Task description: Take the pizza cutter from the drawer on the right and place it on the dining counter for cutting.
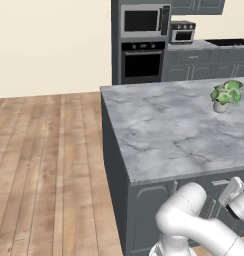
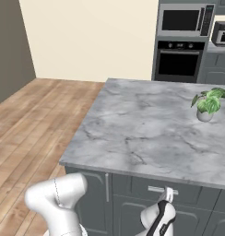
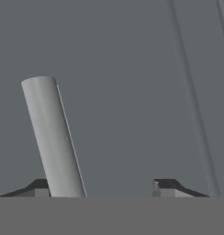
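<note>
The drawer (image 2: 133, 184) is a dark grey front just under the marble top, and it looks closed. Its slim metal bar handle (image 2: 158, 189) shows close up in the hand view as a pale cylinder (image 3: 52, 137) against the grey drawer front (image 3: 137, 92). My gripper (image 3: 104, 188) is right at this handle with its jaws apart, and the bar stands between them against the left fingertip (image 3: 38, 187). The right base view shows the gripper (image 2: 168, 194) reaching up to the handle's right end. The pizza cutter is hidden. The dining counter is out of view.
A marble-topped island (image 1: 169, 130) with a small potted plant (image 1: 225, 95) stands above the drawer. A wall oven (image 1: 141, 62), a microwave (image 1: 143, 20) and dark cabinets line the back wall. Wooden floor (image 1: 44, 165) stretches to the left.
</note>
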